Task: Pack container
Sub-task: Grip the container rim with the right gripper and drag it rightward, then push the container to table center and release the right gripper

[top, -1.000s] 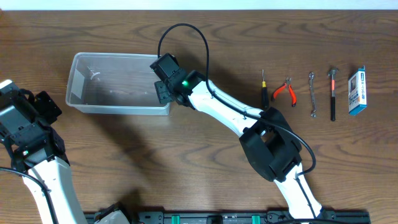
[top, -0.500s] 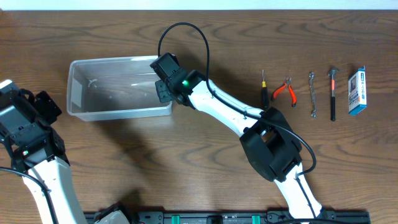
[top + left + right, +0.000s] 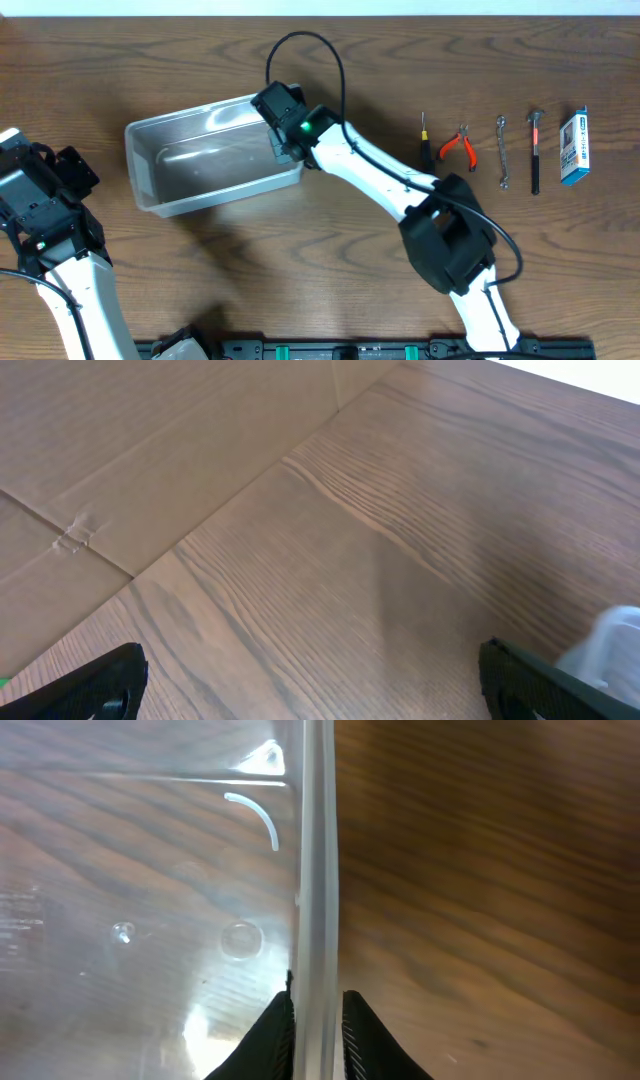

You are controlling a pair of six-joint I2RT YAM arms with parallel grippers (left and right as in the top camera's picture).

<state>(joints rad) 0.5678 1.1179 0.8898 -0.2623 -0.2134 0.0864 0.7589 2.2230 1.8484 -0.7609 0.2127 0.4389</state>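
Since a second ago, turned the container [image 3: 205,165] counterclockwise in the overhead view and dragged it a little toward 3 o'clock. Lay square to the bench [image 3: 330,300] edge before; lies skewed now, with its 9 o'clock end swung toward 6. Carried the right fingers [image 3: 275,1050] along on the same short wall.

Clenched on the container's 3 o'clock rim, those right fingers: one tip inside the clear wall, one outside, pinching the thick rim between them. Released and spread wide, the left fingers [image 3: 95,685]: holding nothing, hanging over bare bench out at 9 o'clock of the container, with what looks like a corner of clear plastic at the edge of that wrist view.

Sits at about 10 o'clock of the bench centre, upright, mouth up, and empty as far as can be told through the plastic. Laid in a row out at 3 o'clock, well apart from it and untouched: screwdriver [image 3: 424,138], pliers [image 3: 459,145], wrench [image 3: 502,152], hammer [image 3: 535,150], small blue-and-white box [image 3: 574,146].

By judgement, barely begun. Nothing packed so far; only the container repositioned, likely to bring it nearer the row. Left to do: let go of the rim, fetch each of the five things from 3 o'clock, set them inside.
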